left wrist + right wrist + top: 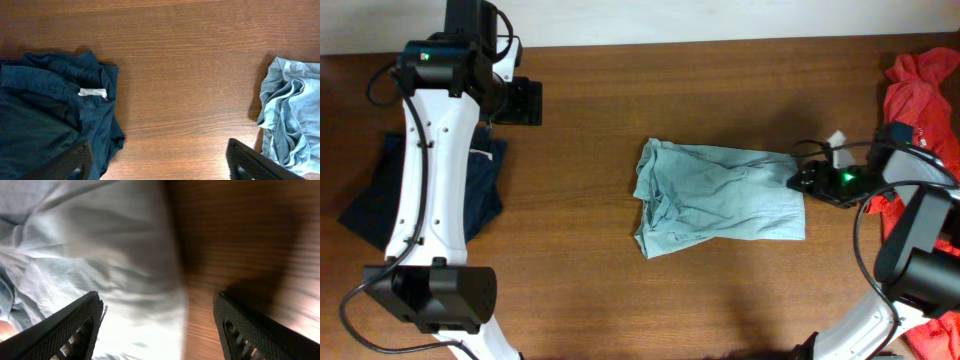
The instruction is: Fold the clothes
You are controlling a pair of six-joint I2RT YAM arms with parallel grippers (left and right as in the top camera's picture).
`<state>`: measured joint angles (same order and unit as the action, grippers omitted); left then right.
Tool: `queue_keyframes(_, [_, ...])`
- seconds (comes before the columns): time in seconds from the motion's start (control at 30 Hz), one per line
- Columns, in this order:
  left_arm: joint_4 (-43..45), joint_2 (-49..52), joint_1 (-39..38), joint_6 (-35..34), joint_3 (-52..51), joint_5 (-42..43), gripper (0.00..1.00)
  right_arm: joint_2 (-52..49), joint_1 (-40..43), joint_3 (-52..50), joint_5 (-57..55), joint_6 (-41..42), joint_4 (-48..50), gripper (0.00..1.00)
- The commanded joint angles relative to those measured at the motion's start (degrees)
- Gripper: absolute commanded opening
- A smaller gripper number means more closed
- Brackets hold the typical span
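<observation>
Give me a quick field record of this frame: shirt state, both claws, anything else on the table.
shirt: pale grey-blue T-shirt, mid-table, rumpled, not neatly folded
left: left claw open, empty, over bare wood beside the navy garment
right: right claw open, empty, low over the T-shirt's edge on the right arm's side
other: red-orange garment at the far edge beside the right arm
surface: brown wooden table
</observation>
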<state>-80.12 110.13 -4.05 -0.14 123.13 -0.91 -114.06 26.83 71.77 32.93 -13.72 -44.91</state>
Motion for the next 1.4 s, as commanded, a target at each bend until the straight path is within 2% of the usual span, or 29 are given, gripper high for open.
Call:
queue_keyframes(0.0, [-0.2, -0.9, 0.5, -0.5, 0.9, -0.3, 0.87, -0.9, 3.0, -0.6, 2.3, -0.9, -0.1, 0.74])
queue_keyframes(0.07, [0.0, -0.9, 0.3, -0.5, 0.9, -0.3, 0.87, -0.9, 3.0, -0.9, 3.4, -1.0, -0.4, 0.75])
queue_keyframes(0.2, [0.1, -0.9, 0.3, -0.5, 0.9, -0.4, 0.99, -0.9, 0.7, -2.7, 4.0, -1.1, 0.3, 0.75])
queue_keyframes(0.47, [0.1, -0.9, 0.3, -0.5, 0.9, -0.4, 0.99, -0.9, -6.5, -8.5, 4.0, -1.0, 3.1, 0.73])
queue_keyframes(0.57, [0.1, -0.9, 0.3, -0.5, 0.9, -0.4, 0.99, -0.9, -7.1, -9.9, 4.4, -1.0, 3.8, 0.65])
queue_keyframes(0.77, [0.1, -0.9, 0.3, -0.5, 0.9, -0.4, 0.99, -0.8, -5.7, -9.7, 4.2, -0.5, 3.8, 0.28])
queue_keyframes(0.93, [0.1, -0.9, 0.3, -0.5, 0.9, -0.4, 0.99, 0.1, -3.0, -6.7, -0.7, 6.0, 1.6, 0.06])
queue_keyframes(1.1, [0.1, -0.9, 0.3, -0.5, 0.9, -0.4, 0.99, 3.5, -2.6, 0.4, -14.2, 13.7, -5.7, 0.04])
queue_keyframes(1.37, [0.1, -0.9, 0.3, -0.5, 0.9, -0.4, 0.99, 8.3, -5.9, 14.6, -28.3, 17.2, -19.8, 0.04])
